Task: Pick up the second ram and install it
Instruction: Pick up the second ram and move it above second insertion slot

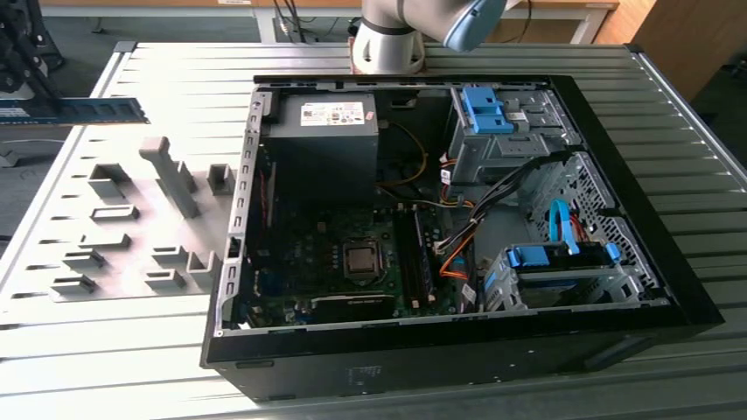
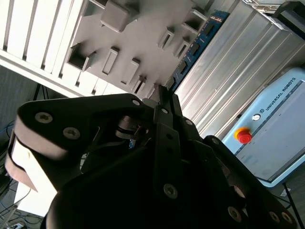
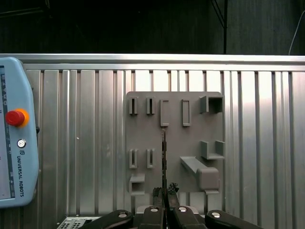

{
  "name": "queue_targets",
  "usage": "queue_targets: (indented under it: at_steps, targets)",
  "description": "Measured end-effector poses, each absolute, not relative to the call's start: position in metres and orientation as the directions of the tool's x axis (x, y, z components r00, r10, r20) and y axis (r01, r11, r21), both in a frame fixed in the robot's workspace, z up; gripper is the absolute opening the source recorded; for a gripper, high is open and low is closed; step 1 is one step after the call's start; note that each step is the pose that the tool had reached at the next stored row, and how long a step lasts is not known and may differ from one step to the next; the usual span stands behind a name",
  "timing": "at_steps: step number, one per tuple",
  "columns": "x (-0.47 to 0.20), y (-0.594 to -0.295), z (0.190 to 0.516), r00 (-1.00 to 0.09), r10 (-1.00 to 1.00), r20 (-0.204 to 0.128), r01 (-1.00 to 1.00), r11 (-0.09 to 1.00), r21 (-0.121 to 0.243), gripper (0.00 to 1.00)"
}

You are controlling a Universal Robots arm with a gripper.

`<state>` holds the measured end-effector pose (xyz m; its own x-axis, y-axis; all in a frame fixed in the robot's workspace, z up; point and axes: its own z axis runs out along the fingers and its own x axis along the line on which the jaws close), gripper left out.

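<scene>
The second ram (image 1: pixel 73 111) is a long thin stick with black chips, hanging level in the air past the table's edge at the exterior view's left. In the first wrist view I see the ram (image 3: pixel 163 152) edge-on as a thin line running out from my gripper (image 3: pixel 164 192), high above the grey fixture plate (image 3: pixel 174 143). In the second wrist view the ram (image 2: pixel 196 45) reaches out from my gripper (image 2: pixel 164 98). The black fingers are shut on the middle of the stick.
The open computer case (image 1: pixel 653 262) lies on the slatted table, with its motherboard (image 1: pixel 350 262), power supply (image 1: pixel 321 131) and blue drive-bay clips (image 1: pixel 485 109). The grey fixture plate (image 1: pixel 129 219) with upright blocks lies beside it. A teach pendant (image 3: pixel 14 133) rests near the plate. The arm's base (image 1: pixel 391 39) stands behind the case.
</scene>
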<state>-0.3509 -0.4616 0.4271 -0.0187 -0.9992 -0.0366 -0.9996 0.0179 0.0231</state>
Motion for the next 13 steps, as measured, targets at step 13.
queue_targets:
  at_steps: [13]
  targets:
    - [-0.3422,-0.4616,0.4271,-0.019,-0.999,-0.037,-1.0,0.018,0.023,0.14]
